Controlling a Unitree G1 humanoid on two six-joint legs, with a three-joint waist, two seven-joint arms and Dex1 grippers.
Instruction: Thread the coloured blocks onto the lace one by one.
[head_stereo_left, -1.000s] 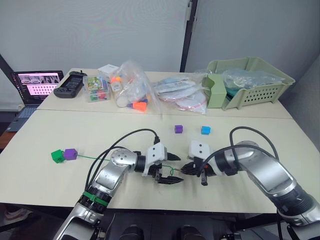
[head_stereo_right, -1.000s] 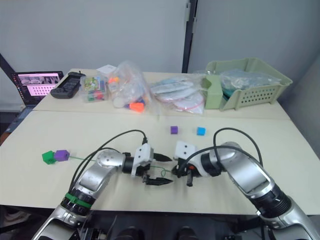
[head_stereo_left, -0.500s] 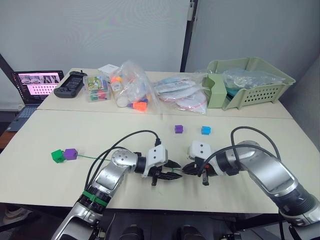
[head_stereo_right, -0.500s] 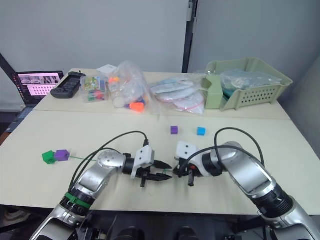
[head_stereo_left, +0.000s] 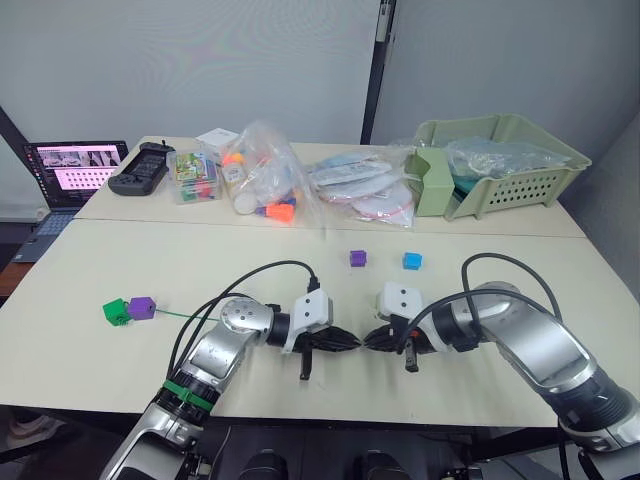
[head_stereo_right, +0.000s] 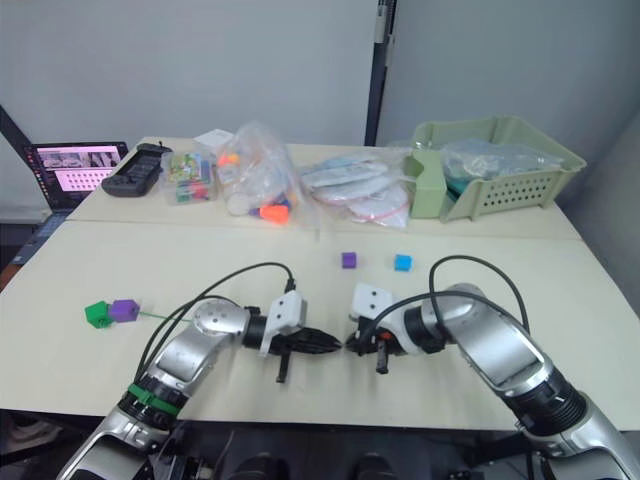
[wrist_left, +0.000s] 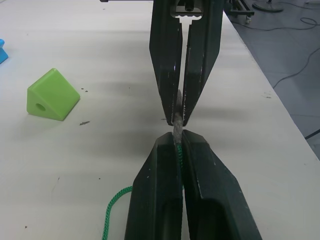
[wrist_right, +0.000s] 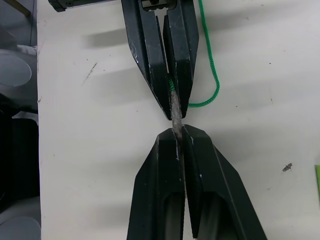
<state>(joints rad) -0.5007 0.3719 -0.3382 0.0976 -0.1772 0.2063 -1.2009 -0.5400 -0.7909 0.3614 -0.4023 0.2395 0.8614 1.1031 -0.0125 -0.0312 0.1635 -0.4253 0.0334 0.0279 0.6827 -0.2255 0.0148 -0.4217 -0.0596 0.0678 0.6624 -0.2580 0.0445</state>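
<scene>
Lace, thin green cord (wrist_right: 212, 75) w/ stiff pale needle tip (wrist_left: 177, 120): tip pinched between both grippers, left gripper (wrist_left: 178, 142) and right gripper (wrist_right: 176, 136) each clenched on it, fingertips nearly touching. Cord looks limp and light, trails behind left fingers; only the tip seems rigid, so grip there. Lime green plastic wedge block (wrist_left: 52, 95) lies off to the side of the fingers, not yet threaded.

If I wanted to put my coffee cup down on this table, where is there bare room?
Free: the near table between the threaded purple block and the left hand, and right of the blue block. Crowded: the far table, with bags and basket.
</scene>
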